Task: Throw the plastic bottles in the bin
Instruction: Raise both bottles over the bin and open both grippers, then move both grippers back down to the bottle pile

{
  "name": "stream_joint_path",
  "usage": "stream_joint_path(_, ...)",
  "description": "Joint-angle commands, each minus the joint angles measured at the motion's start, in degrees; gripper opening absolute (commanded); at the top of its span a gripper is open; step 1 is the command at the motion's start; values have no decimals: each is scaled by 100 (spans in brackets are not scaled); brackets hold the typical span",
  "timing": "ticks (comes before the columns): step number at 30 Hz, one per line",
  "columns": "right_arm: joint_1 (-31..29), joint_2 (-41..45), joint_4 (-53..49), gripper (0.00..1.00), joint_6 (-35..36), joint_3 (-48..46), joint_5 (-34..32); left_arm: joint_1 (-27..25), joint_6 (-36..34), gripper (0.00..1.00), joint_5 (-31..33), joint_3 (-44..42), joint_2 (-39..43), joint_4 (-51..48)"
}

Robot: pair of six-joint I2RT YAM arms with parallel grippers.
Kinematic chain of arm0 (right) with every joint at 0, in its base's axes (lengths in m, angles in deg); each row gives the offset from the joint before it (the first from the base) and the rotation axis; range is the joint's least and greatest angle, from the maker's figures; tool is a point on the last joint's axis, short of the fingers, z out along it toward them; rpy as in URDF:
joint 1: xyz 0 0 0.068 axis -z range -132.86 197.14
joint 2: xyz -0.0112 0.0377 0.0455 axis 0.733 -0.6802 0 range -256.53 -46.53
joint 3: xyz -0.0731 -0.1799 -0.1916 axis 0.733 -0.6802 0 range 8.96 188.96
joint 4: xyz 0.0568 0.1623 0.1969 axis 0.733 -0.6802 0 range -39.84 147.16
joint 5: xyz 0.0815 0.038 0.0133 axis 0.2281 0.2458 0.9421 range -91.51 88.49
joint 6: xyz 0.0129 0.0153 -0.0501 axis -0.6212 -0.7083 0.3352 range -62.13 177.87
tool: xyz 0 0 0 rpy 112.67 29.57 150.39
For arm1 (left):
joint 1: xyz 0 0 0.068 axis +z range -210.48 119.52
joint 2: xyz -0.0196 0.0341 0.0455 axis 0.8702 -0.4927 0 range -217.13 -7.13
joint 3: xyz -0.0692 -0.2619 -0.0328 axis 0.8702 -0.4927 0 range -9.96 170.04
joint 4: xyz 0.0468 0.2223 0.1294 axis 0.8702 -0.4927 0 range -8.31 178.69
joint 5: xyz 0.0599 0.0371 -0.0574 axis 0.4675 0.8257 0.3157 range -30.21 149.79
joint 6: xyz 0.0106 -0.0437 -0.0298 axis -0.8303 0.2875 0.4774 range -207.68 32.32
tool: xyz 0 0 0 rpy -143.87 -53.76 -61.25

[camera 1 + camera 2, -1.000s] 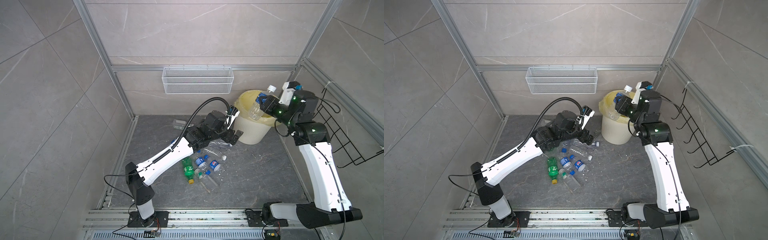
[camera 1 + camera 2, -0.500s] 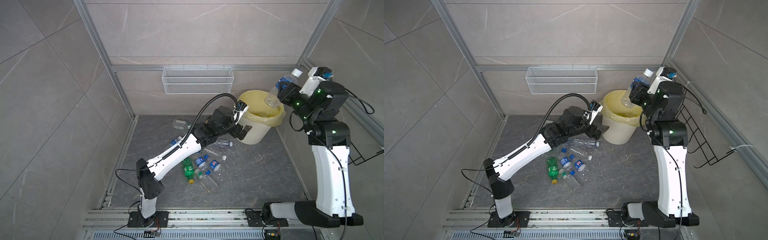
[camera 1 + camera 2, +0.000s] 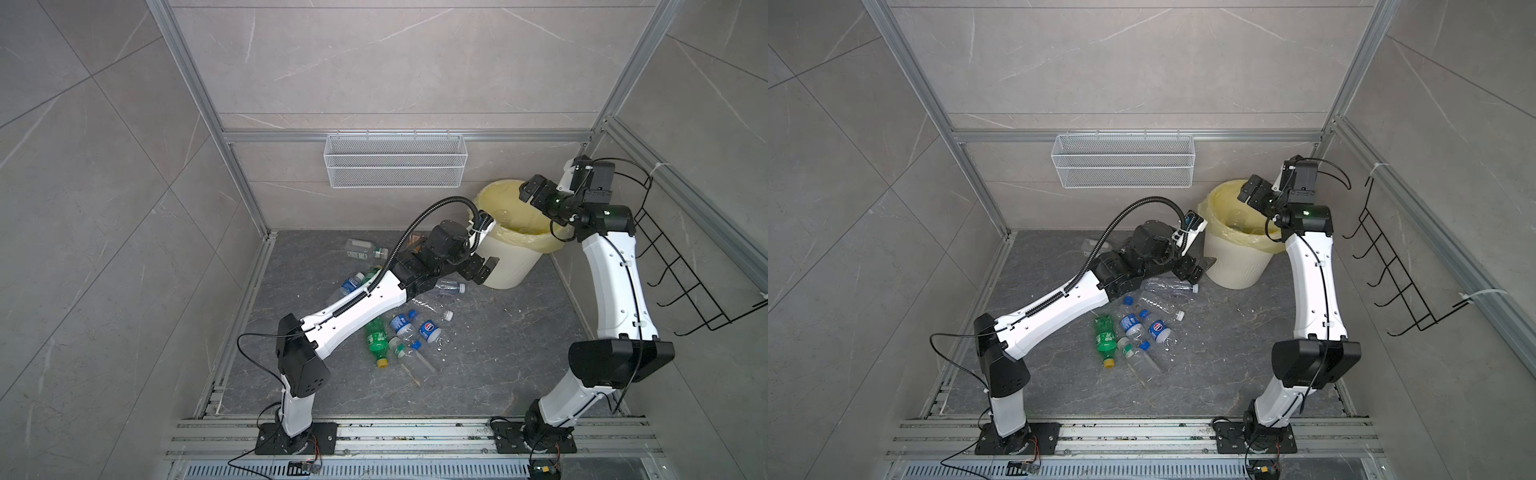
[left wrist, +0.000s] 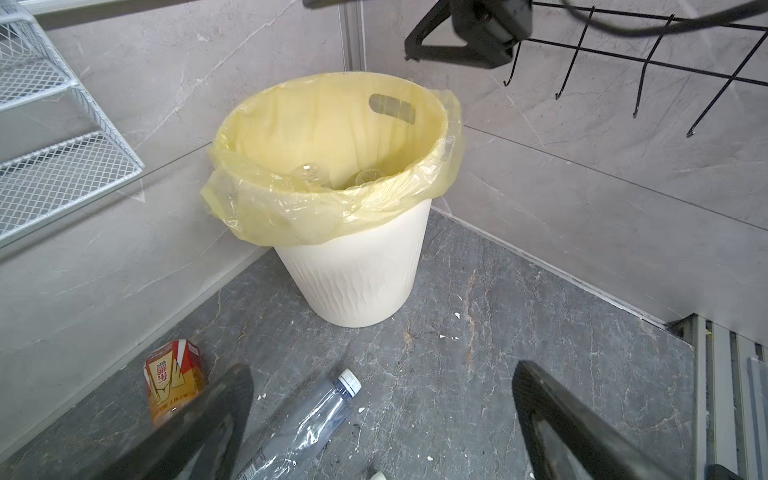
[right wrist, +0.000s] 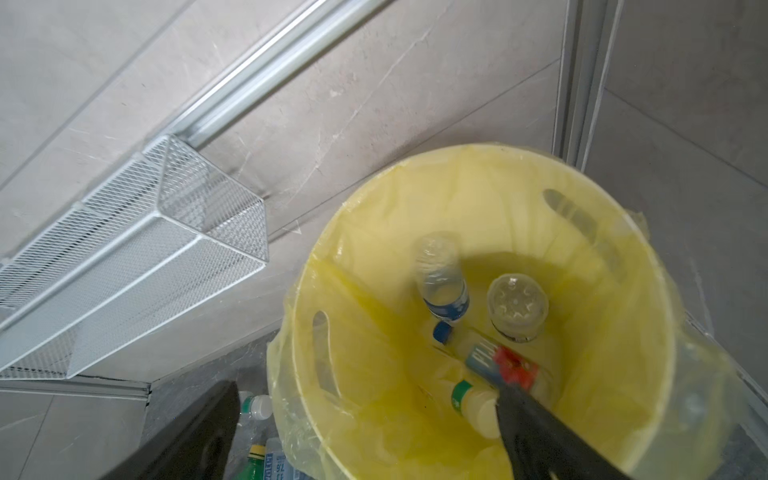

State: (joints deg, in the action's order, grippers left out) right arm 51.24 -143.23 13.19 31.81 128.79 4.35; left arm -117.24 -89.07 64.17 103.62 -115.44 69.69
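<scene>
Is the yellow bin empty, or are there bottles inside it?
Not empty, not full. The right wrist view shows a blue-labelled bottle, a clear bottle and a few others lying low inside the bin.

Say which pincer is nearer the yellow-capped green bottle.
Left. The left pincer hangs beside the bin, just beyond the green bottle; the right pincer sits above the bin's mouth, farther off.

Pepsi roundel on blue-labelled bottle (image 3: 429,328), nothing else legible
</scene>
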Motion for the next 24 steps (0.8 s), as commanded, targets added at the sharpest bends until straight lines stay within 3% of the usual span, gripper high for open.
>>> stream_joint_path(1, -6, 384, 17, 100, 10, 52, 113, -27, 69, 100, 25, 181, -51, 207)
stream_joint_path(14, -5, 647, 116, 99, -241, -92, 400, 74, 402, 100, 186, 496, -166, -293)
stream_joint_path(24, -55, 1082, 372, 100, -572, -717, 879, 744, 1342, 100, -80, -485, 513, -486)
